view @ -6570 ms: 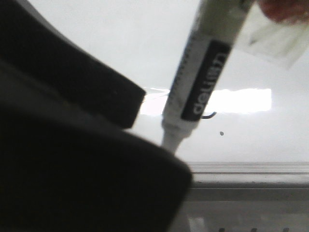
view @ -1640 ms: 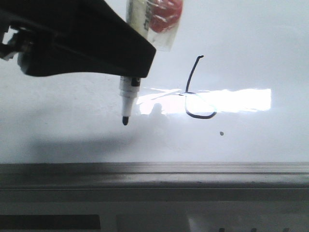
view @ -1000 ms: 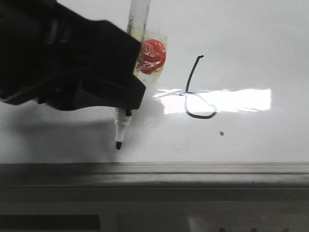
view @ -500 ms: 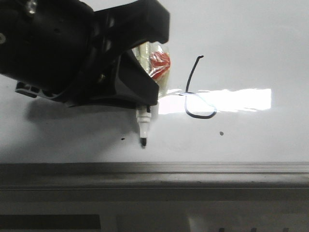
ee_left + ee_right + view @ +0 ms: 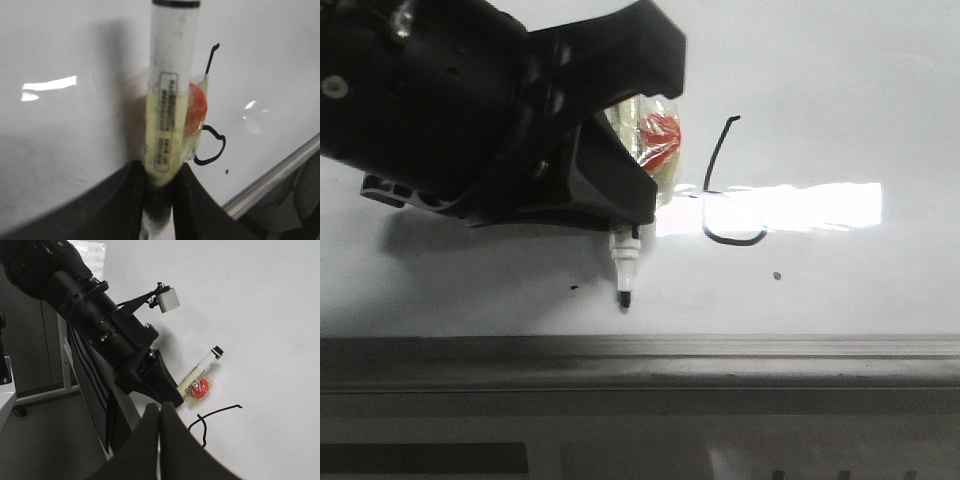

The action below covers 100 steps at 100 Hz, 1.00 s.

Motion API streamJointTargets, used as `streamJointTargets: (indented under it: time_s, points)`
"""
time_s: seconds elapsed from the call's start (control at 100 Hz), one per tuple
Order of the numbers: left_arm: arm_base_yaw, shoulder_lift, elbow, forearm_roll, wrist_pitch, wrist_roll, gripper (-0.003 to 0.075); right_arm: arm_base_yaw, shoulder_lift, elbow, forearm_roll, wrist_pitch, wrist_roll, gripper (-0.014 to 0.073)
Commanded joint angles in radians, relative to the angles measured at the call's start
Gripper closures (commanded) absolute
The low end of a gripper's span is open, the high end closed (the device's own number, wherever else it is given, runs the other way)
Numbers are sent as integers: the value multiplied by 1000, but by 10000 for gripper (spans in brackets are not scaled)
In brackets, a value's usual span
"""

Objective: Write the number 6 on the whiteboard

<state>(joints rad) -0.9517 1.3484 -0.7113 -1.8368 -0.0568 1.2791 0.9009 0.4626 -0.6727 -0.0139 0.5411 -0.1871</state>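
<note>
Since the 6 (image 5: pixel 725 185) already stands mid-whiteboard (image 5: pixel 840 80), we judge writing done; our left claw (image 5: pixel 625 215) grips the marker (image 5: pixel 625 270) near the lower rail, right claw (image 5: pixel 159 415) pinched empty; next, lift away.

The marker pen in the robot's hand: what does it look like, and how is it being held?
The marker is a slim pale tube with a printed label, a white nose and a black tip. A red disc under clear tape is stuck to its barrel. The left gripper is shut on its lower barrel, tip pointing down at the whiteboard, left of the drawn number 6. Whether the tip touches is unclear.
</note>
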Motion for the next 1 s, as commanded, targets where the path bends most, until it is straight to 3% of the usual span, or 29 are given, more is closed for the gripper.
streamJointTargets:
  time_s: [0.0, 0.16, 0.23, 0.35, 0.42, 0.65, 0.85, 0.99]
  points:
    - [16, 4, -12, -17, -211, -3, 740, -7, 4, -33, -7, -65, -3, 664]
    - [16, 4, -12, -17, -246, -3, 706, -7, 4, -33, -7, -65, -3, 664]
    - [16, 4, -12, -17, -246, -3, 620, -7, 4, -33, -7, -65, -3, 664]
    - [16, 4, -12, -19, -247, -3, 405, -7, 4, -33, -7, -65, -3, 664]
    - [16, 4, -12, -19, -248, -3, 339, -7, 4, -33, -7, -65, -3, 664]
    - [16, 4, -12, -19, -250, -3, 314, -7, 4, -33, -7, -65, -3, 664]
    - [14, -43, -12, -19, -238, -3, 129, -7, 4, -33, -7, -63, -3, 664]
    - [6, -145, -12, -19, -195, -3, 112, -7, 2, -33, -7, -63, -3, 664]
